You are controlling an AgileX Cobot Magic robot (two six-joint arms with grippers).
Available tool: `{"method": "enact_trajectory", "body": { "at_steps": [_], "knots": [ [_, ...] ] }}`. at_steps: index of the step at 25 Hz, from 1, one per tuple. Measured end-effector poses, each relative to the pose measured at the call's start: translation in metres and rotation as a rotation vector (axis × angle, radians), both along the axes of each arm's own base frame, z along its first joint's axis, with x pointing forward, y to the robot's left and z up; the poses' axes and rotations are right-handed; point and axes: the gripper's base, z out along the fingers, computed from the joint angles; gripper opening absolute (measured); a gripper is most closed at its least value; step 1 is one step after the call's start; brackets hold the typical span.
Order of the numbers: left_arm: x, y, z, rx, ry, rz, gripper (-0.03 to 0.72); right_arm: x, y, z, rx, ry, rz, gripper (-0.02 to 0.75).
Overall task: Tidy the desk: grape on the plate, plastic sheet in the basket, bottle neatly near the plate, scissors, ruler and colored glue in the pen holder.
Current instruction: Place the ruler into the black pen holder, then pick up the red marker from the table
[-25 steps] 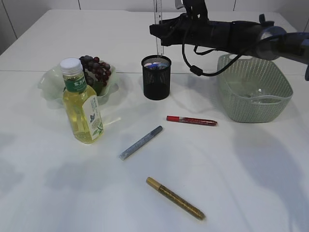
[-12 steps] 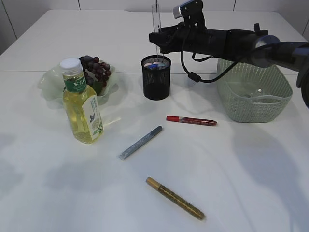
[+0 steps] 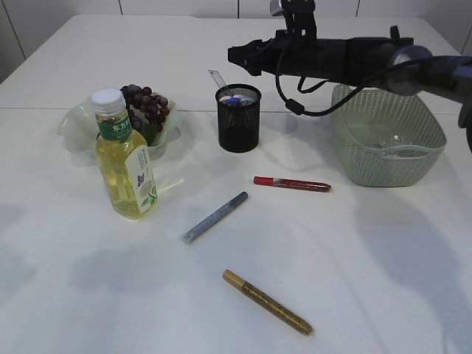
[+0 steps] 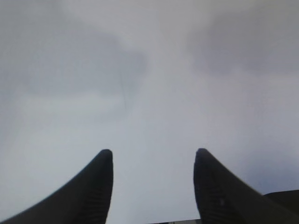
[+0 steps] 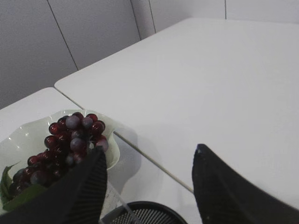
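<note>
A white desk fills most of the exterior view, its matte top carrying soft grey shadows. A thin seam runs across it, where two desk tops meet edge to edge; in the right wrist view the same seam slants across the surface. Behind the desk stands a pale grey wall divided by narrow dark vertical joints.

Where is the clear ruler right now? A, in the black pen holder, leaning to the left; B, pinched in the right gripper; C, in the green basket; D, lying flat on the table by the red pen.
A: the ruler pokes out of the pen holder, tilted left, and the right gripper above is open and empty.
</note>
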Motion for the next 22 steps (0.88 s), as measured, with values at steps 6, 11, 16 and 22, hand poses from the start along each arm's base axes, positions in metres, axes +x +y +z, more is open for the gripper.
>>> {"method": "enact_trajectory", "body": {
  "at_steps": [6,11,16,22],
  "knots": [
    [-0.001,0.000,0.000,0.001,0.010,0.000,0.405,-0.022,-0.007,0.049,-0.159,0.210,0.000,0.447],
    [-0.001,0.000,0.000,0.002,0.011,0.000,0.405,-0.060,-0.016,0.092,-0.341,0.466,-0.008,0.395],
    [-0.001,0.000,0.000,0.002,0.012,0.000,0.405,-0.084,-0.021,0.123,-0.357,0.586,-0.074,0.389],
    [-0.001,0.000,0.000,0.002,0.013,0.000,0.405,-0.112,-0.035,0.129,-0.464,0.651,-0.128,0.386]
  ]
}}
